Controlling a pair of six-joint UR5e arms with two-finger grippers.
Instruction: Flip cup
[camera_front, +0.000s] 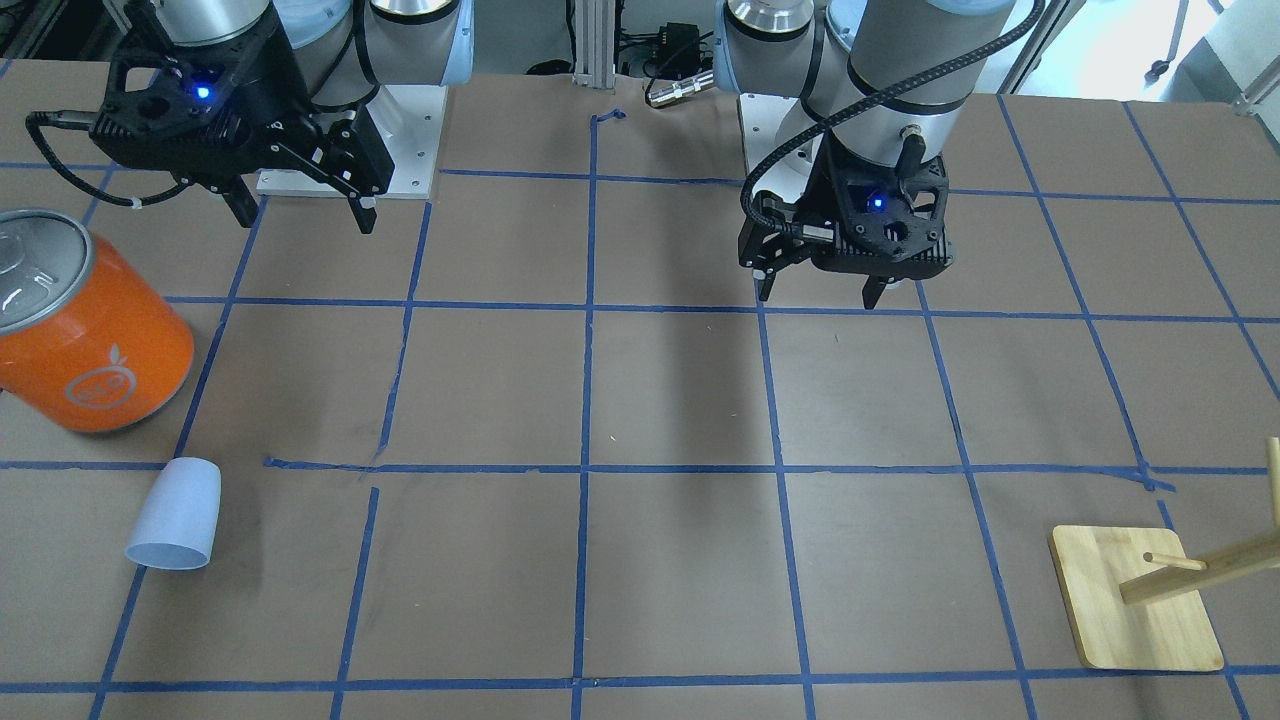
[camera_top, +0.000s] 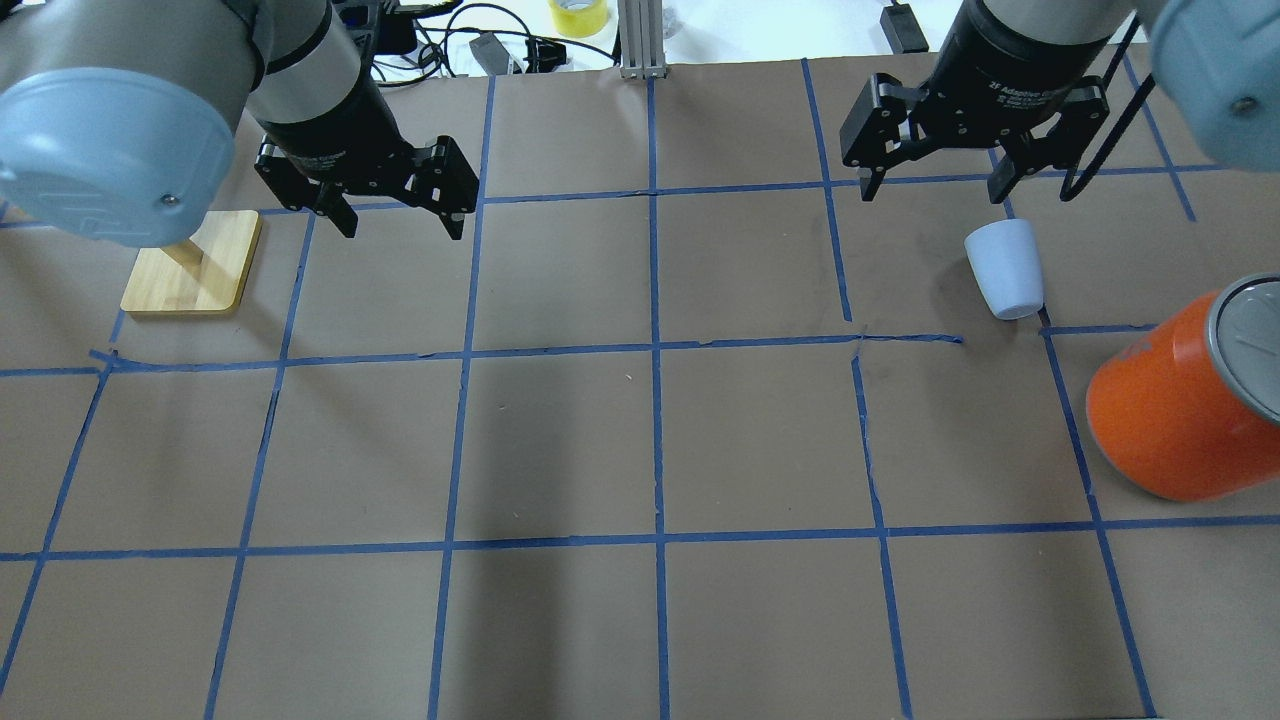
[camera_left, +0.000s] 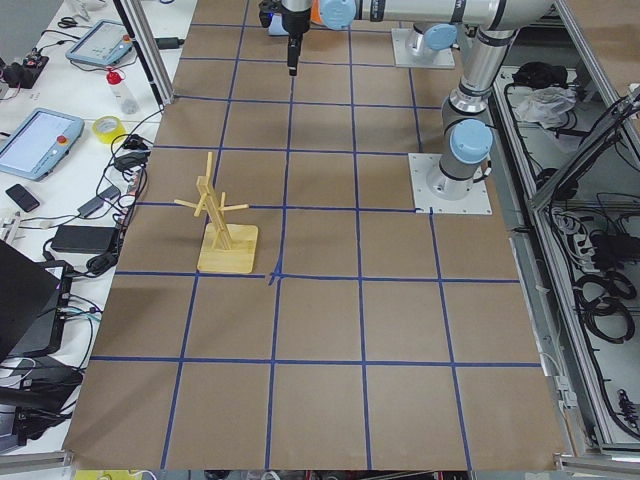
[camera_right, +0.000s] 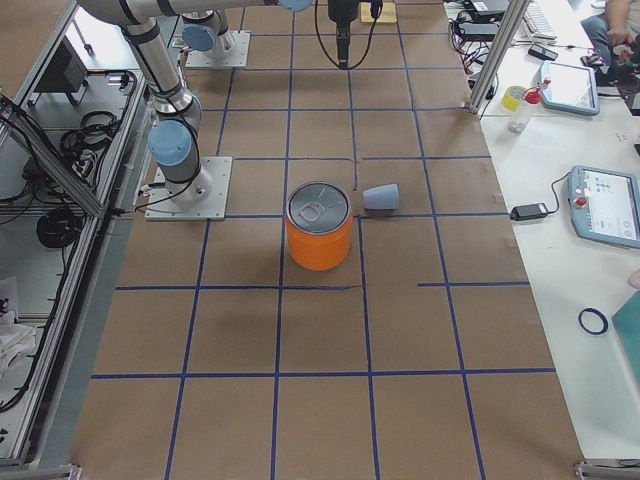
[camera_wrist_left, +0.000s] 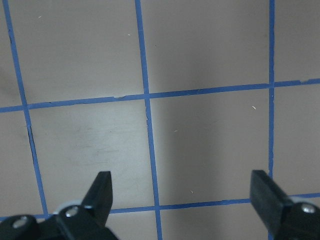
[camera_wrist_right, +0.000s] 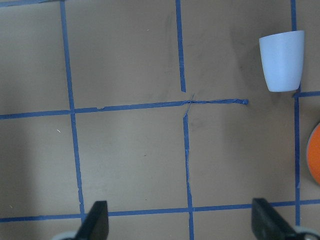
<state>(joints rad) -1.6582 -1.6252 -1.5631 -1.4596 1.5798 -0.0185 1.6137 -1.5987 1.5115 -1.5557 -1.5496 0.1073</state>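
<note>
Cup (camera_top: 1005, 268) is found on its side near the orange can (camera_top: 1170, 415), rim turned away from the robot, long axis running near-to-far. Right gripper (camera_top: 935, 185) (the nearer one) is held spread and empty, short of it. Left gripper (camera_top: 395, 215) is likewise spread, well apart.

Silver-grey arms (camera_front: 905, 60) carry pale blue joint caps (camera_top: 110, 150), black jaws, blue lights (camera_front: 203, 93) and ribbed black cables (camera_front: 775, 160).

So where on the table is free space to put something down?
The wide middle of the table is bare, between the stand on the robot's left and the cup on its right. It is crowded only at the right, where cup and can sit close together.
</note>
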